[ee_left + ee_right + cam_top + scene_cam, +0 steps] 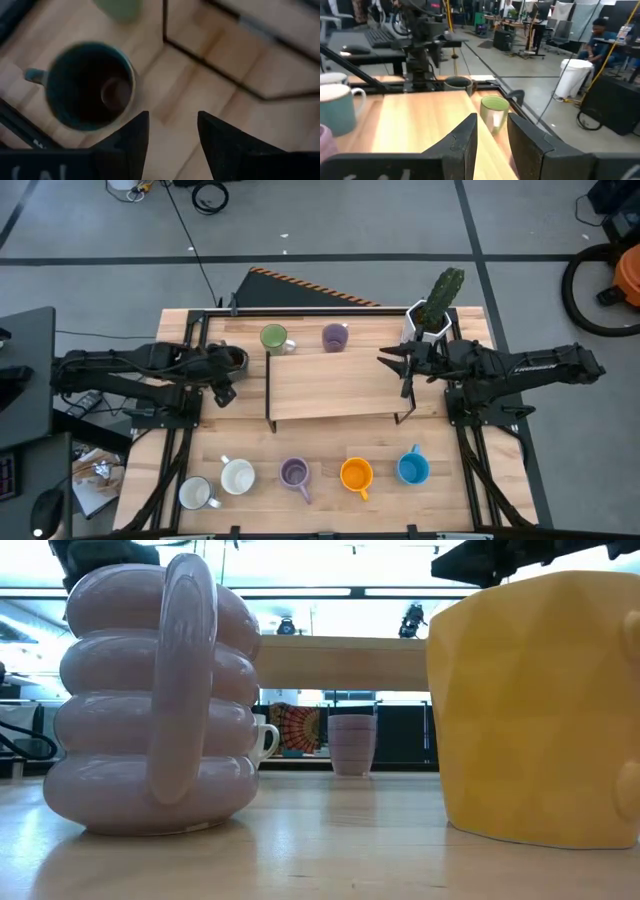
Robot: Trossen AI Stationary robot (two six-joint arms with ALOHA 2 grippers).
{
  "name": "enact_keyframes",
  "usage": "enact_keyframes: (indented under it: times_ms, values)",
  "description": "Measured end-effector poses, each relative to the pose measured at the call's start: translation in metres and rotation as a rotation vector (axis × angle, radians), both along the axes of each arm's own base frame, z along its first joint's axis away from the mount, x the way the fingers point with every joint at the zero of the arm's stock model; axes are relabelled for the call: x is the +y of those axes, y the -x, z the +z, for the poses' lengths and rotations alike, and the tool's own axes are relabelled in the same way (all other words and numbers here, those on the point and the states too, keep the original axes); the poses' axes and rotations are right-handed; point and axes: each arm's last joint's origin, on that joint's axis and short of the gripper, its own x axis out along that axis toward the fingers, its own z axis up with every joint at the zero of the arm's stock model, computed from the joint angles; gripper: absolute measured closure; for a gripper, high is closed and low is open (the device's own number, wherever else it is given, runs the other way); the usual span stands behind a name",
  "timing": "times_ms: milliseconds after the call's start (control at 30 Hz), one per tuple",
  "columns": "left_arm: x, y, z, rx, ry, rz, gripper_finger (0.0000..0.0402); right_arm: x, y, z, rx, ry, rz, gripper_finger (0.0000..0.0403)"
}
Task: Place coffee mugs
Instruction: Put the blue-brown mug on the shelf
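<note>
From above, left arm: the left gripper point(224, 385) hangs at the back-left of the surface point(330, 445), just beside the dark brown mug point(236, 359), which stands upright on the wood, not held.
From above, back row: the green mug point(273, 338) and a lilac mug point(335, 337) stand behind the low shelf point(335, 388); the cactus pot point(428, 320) sits in the back-right corner.
From above, front row: two white mugs point(238, 477), a second lilac mug point(294, 472), the orange mug point(356, 474) and the blue mug point(412, 469) are not yet placed.
From above, right arm: the right gripper point(392, 363) waits at the shelf's right end.
Table height: the ribbed lilac mug and the orange one fill the foreground (so the arms barely show).
Left wrist: the fingers point(132, 140) stand moderately apart with nothing between them; the dark brown mug sits to one side of them, clear of both.
Right wrist: the fingers point(465, 140) leave a narrow gap, empty; a person point(597, 37) sits well beyond the surface.
Risk, left: a sideways pull-away could clip the dark brown mug's rim or handle and tip it, since it is so close.
Risk, next pick: reaching to the front row, the arm could catch the shelf's frame.
Risk, spacing: the front mugs stand close together, so wide fingers may nudge a neighbour.
</note>
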Motion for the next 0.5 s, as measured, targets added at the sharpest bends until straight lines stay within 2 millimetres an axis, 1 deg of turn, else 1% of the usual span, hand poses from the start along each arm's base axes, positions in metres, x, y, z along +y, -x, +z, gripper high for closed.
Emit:
enact_keyframes:
  times_ms: [100, 233, 400, 500]
  values:
    - [0.000, -0.004, -0.004, 0.048, 0.007, -0.032, 0.0226, -0.005, 0.001, -0.002, 0.034, 0.027, -0.025, 0.0290]
    - [0.003, -0.012, -0.010, 0.094, 0.010, -0.016, 0.0226, -0.012, 0.001, -0.003, 0.058, 0.062, -0.045, 0.0290]
    - [0.008, -0.022, -0.018, 0.171, 0.021, -0.024, 0.0226, -0.017, 0.001, -0.004, 0.067, 0.082, -0.018, 0.0290]
    - [0.013, -0.032, -0.017, 0.209, 0.034, -0.054, 0.0226, -0.019, 0.002, -0.004, 0.069, 0.086, -0.010, 0.0290]
